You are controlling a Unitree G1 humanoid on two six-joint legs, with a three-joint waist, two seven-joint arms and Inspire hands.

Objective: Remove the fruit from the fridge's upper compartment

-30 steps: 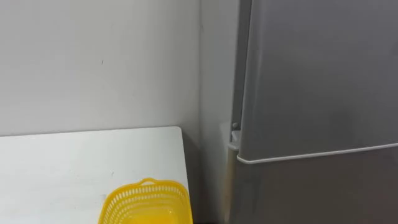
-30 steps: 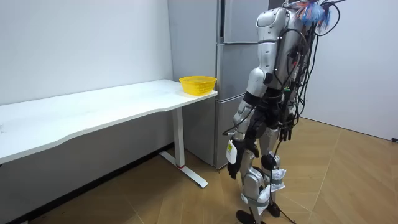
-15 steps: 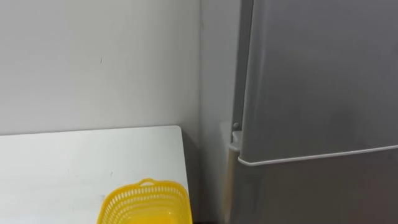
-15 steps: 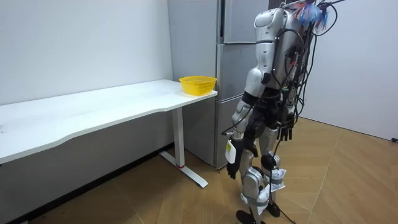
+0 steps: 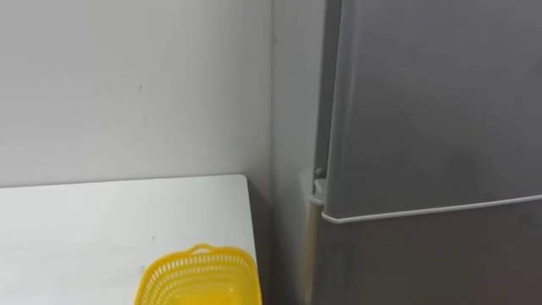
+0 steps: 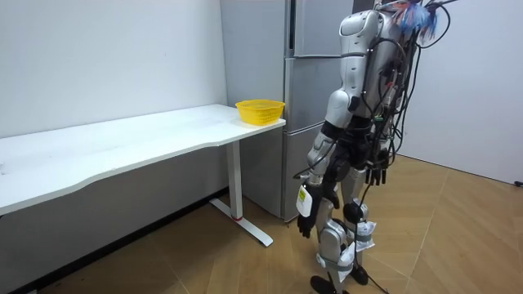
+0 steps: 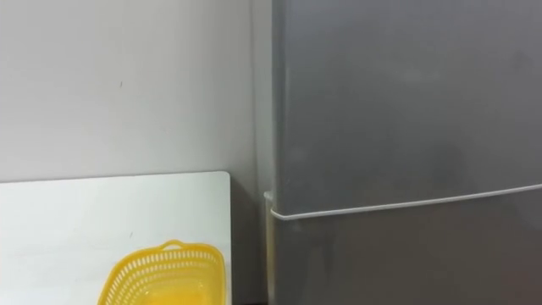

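Room view showed the robot standing upright on the wooden floor, facing the grey fridge just beside the end of the white worktop. Its left hand hung low by the thigh and its right hand by the hip, both with slack fingers, holding nothing. From the head, the upper fridge door was shut above the pale seam dividing it from the lower door, so its contents were hidden. A yellow basket sat at the worktop's corner nearest the fridge.
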